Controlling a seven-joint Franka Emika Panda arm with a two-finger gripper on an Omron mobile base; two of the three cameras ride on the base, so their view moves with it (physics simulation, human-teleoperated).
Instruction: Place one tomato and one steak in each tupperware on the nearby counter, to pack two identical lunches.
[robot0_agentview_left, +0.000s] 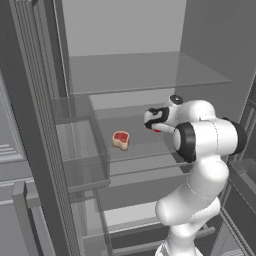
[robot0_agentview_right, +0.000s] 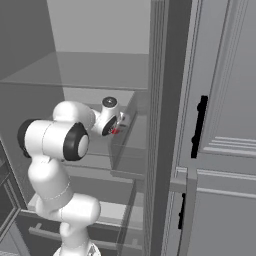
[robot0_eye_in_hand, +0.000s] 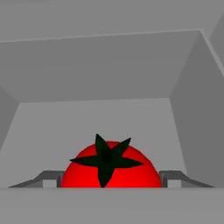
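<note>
Bright red tomato (robot0_eye_in_hand: 109, 168) with a dark green star-shaped stem, red steak (robot0_agentview_left: 120, 139) with a tan rim, plain grey fridge shelf (robot0_agentview_left: 145, 150).

White jointed arm with dark joints (robot0_agentview_left: 200, 150) rises from low near side, bends at big elbow, reaches forward and far. Wrist tipped down, hand pointing down. Two-finger dark gripper (robot0_eye_in_hand: 107, 179) pointing down, fingers (robot0_eye_in_hand: 50, 178) spread left and right, each close beside flanks of round object between; contact unclear.
</note>
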